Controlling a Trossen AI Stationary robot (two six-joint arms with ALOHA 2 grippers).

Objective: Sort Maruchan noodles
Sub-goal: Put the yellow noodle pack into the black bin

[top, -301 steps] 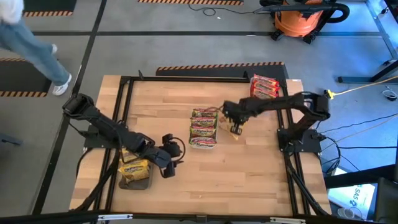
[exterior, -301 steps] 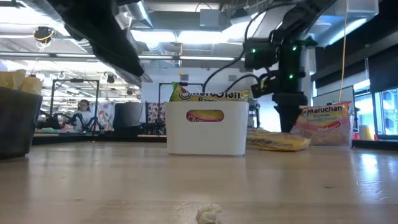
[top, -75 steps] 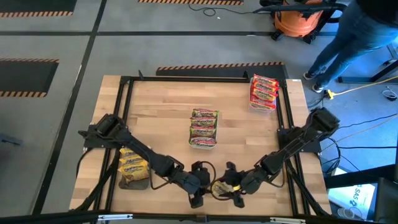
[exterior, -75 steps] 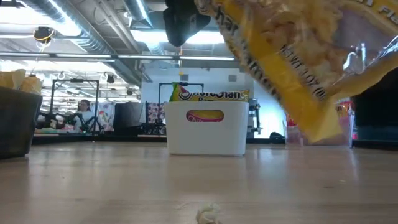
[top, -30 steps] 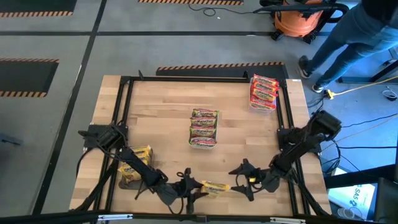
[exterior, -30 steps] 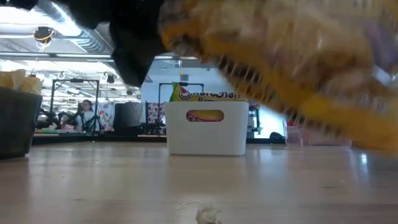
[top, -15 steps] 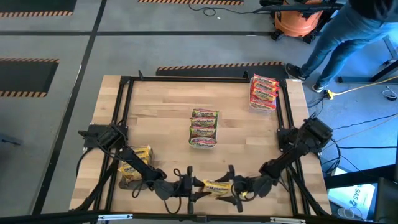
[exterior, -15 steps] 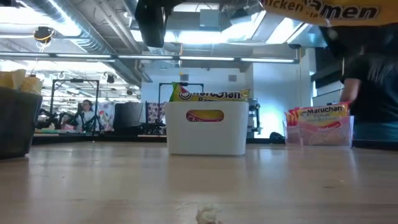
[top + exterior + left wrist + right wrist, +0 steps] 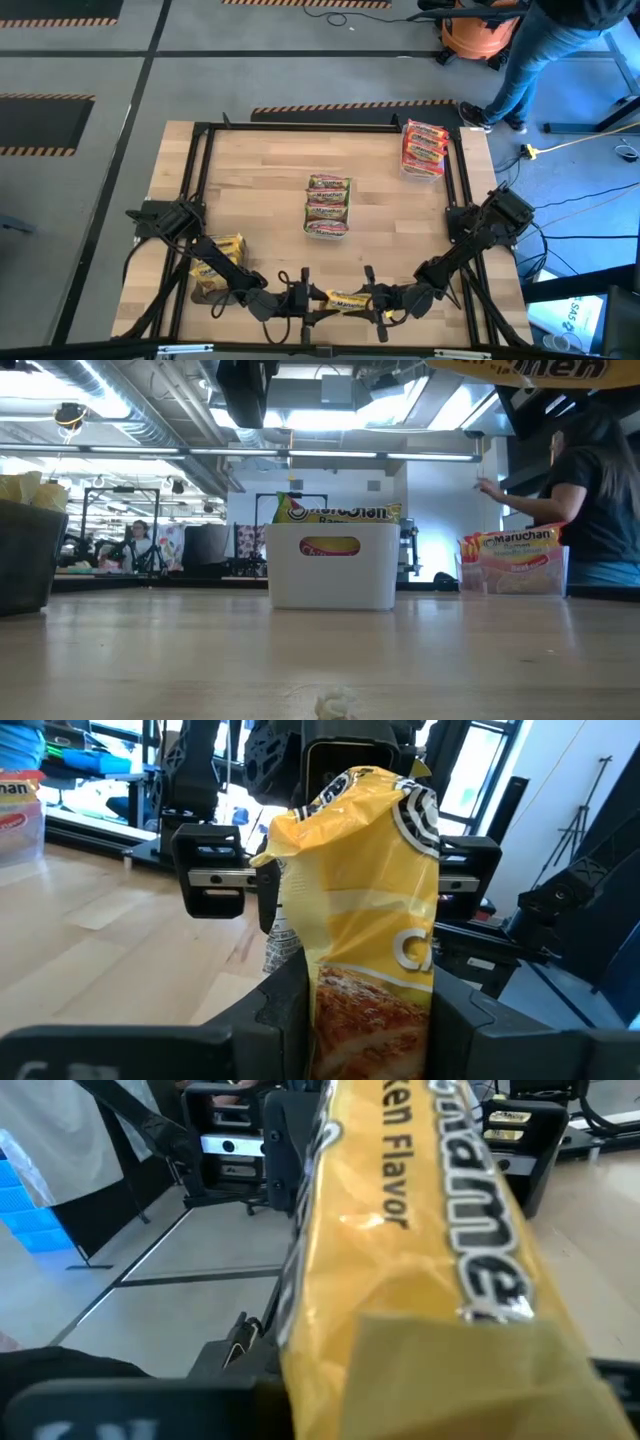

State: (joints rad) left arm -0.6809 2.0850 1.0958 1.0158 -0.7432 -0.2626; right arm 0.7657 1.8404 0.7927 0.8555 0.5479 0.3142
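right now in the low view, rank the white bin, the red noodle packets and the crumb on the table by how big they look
1. white bin
2. red noodle packets
3. crumb, smallest though it lies nearest the camera

The bin and the packets stand at different depths, so true sizes stay unsure.

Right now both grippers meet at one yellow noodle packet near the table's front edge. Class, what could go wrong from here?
1. The left gripper and right gripper each hold an end of the yellow packet; pulling apart might tear the wrapper or crush the noodles.
2. It hangs close to the table's front edge; if both let go, it could fall to the floor.
3. A person stands by the red packets, within possible arm reach.
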